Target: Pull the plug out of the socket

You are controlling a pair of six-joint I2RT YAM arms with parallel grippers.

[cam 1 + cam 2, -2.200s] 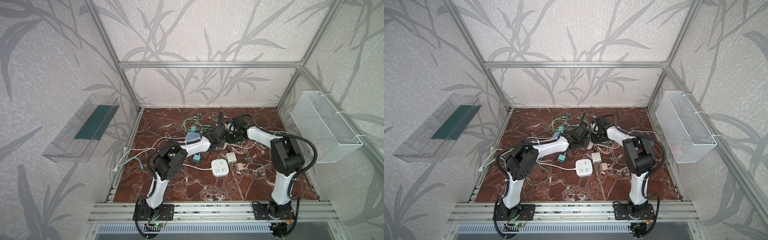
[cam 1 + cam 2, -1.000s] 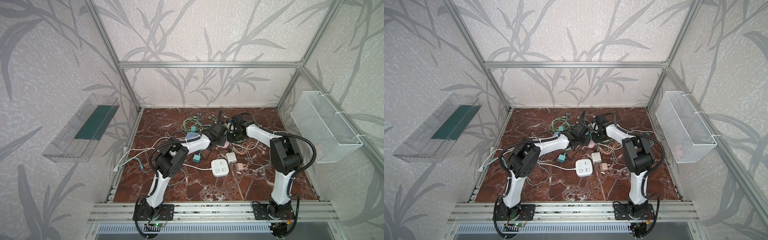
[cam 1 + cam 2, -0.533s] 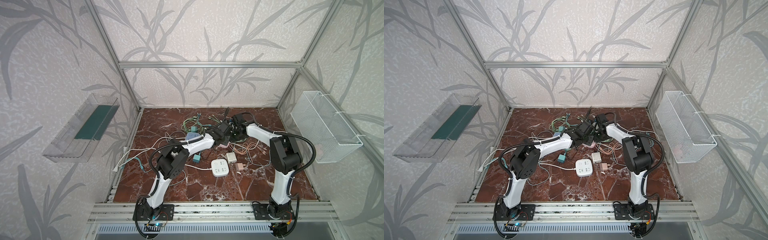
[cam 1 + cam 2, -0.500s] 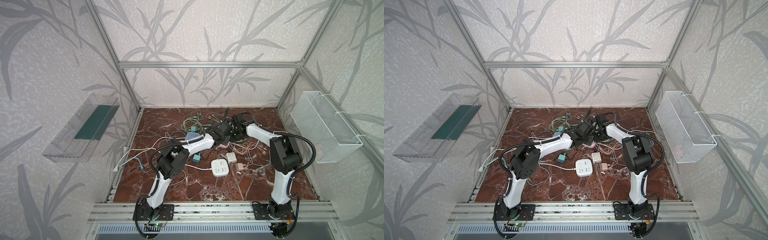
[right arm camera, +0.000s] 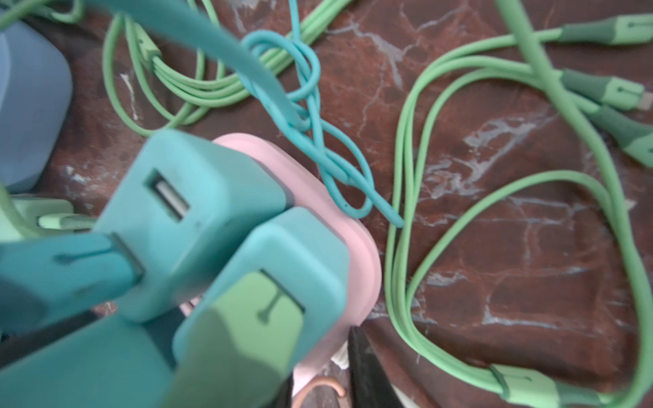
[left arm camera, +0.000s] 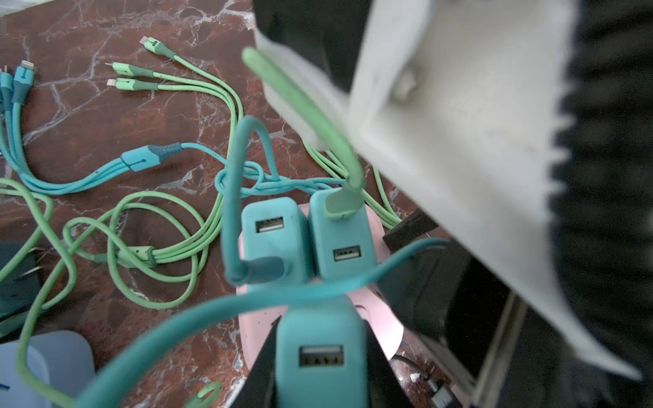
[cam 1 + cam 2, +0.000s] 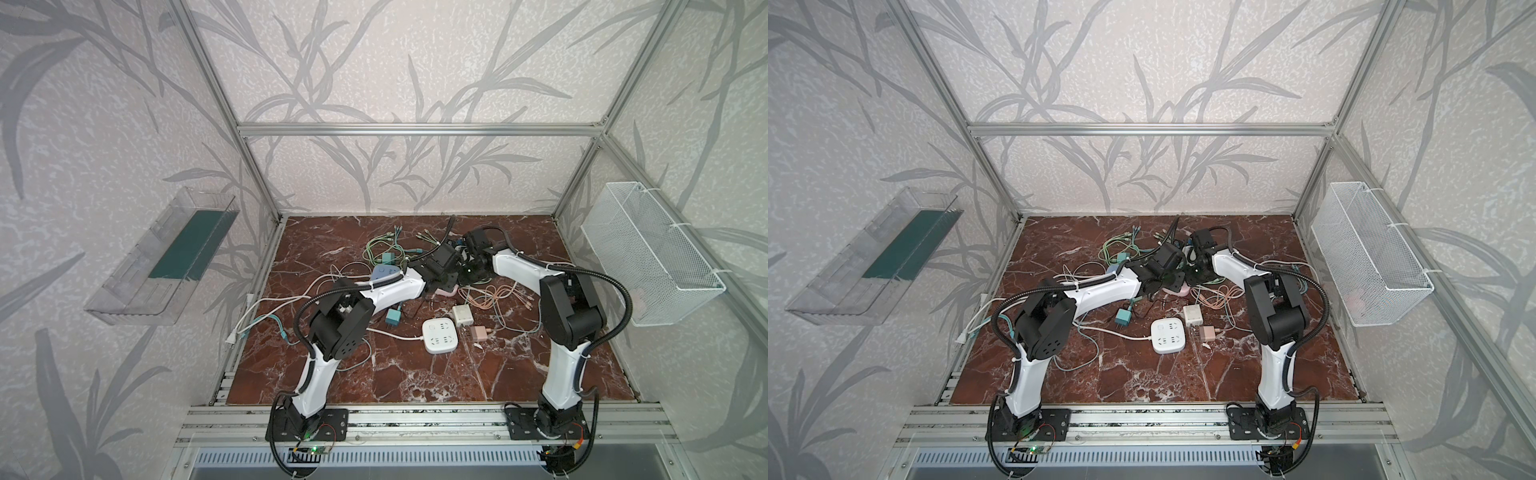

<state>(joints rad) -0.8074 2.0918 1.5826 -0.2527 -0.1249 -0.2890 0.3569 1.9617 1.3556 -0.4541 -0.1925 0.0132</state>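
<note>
Shifting slightly right of where it was a second ago, the left gripper stays clamped on a teal plug over the pink socket, mid-table toward the far side, while the right gripper crowds the socket's right side, its jaws opening slightly. Two neighbouring plugs sit seated; whether the held one's prongs are free is hidden.
</note>
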